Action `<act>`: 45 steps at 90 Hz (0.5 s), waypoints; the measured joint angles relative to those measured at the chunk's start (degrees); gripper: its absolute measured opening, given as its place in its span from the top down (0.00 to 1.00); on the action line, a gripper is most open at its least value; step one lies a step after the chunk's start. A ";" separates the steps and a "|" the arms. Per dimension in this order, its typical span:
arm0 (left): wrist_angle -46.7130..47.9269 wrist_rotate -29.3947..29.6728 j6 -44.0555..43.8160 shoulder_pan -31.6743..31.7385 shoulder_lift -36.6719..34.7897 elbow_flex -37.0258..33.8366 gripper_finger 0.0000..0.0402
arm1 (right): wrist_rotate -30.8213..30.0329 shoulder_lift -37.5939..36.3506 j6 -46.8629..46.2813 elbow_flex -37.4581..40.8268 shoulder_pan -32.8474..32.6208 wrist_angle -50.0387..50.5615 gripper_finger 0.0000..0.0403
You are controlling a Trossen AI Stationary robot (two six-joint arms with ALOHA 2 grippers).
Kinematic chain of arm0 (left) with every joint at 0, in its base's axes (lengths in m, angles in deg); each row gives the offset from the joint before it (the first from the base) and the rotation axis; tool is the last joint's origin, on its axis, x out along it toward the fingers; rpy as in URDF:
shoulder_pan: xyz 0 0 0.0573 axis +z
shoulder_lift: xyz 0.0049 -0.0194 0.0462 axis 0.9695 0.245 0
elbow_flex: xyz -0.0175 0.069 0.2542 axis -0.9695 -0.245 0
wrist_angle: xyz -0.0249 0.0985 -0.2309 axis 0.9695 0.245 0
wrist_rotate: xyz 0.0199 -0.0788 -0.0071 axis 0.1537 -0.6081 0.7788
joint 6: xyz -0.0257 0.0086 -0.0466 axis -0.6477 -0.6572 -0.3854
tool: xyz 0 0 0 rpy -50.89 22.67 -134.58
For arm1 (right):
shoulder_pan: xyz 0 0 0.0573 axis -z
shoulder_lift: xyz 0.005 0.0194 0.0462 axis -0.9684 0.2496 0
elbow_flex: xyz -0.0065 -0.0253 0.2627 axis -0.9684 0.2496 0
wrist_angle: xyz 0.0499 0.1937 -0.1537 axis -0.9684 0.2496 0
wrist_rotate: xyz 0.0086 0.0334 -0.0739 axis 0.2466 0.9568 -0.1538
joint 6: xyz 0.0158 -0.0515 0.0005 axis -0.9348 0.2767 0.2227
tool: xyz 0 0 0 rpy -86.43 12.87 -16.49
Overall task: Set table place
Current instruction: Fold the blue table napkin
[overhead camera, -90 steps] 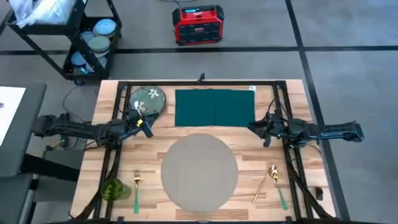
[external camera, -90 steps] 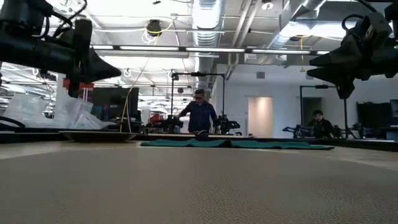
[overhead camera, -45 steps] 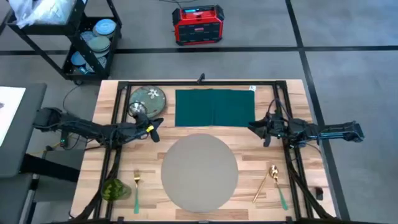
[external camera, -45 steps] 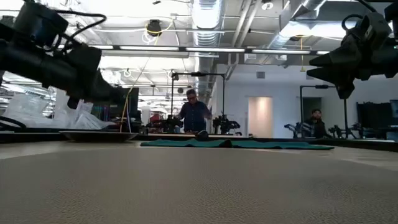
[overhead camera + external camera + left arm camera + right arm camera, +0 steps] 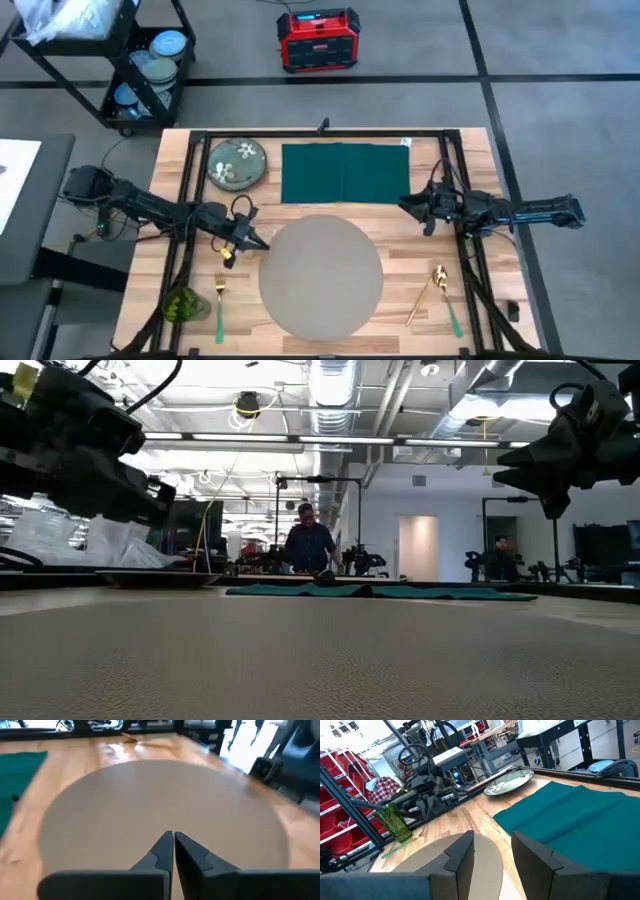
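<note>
The place, a round grey placemat (image 5: 320,275), lies flat near the front of the wooden table (image 5: 470,150). My left gripper (image 5: 262,243) hangs shut above the placemat's left edge, with its fingertips (image 5: 165,842) over the grey surface (image 5: 160,795). The low view shows it held well above the table (image 5: 150,500). My right gripper (image 5: 403,203) hovers open to the right of the gap between placemat and teal napkin (image 5: 345,172), with nothing between its fingers (image 5: 492,845).
A green floral plate (image 5: 237,163) sits at the far left of the table. A green glass (image 5: 183,303) and a fork (image 5: 219,300) lie at the near left. A gold spoon (image 5: 428,290) and a green-handled utensil (image 5: 452,315) lie at the near right. A black cart (image 5: 140,60) stands beyond the table.
My left gripper has swung from beside the floral plate toward the table's near edge and right. It now points at the placemat's left edge and stays shut. My right gripper has kept still.
</note>
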 joint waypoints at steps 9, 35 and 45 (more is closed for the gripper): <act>-4.15 0.52 -4.51 -0.06 0.44 0.00 1.00 | 0.02 -0.02 0.02 0.00 0.00 0.00 0.70; -12.22 8.36 -10.51 -0.09 0.39 0.90 1.00 | 0.04 -0.02 0.00 0.00 0.00 0.00 0.70; -8.38 10.38 -10.63 -0.09 0.40 2.56 1.00 | 0.07 0.00 0.01 0.00 0.00 0.00 0.70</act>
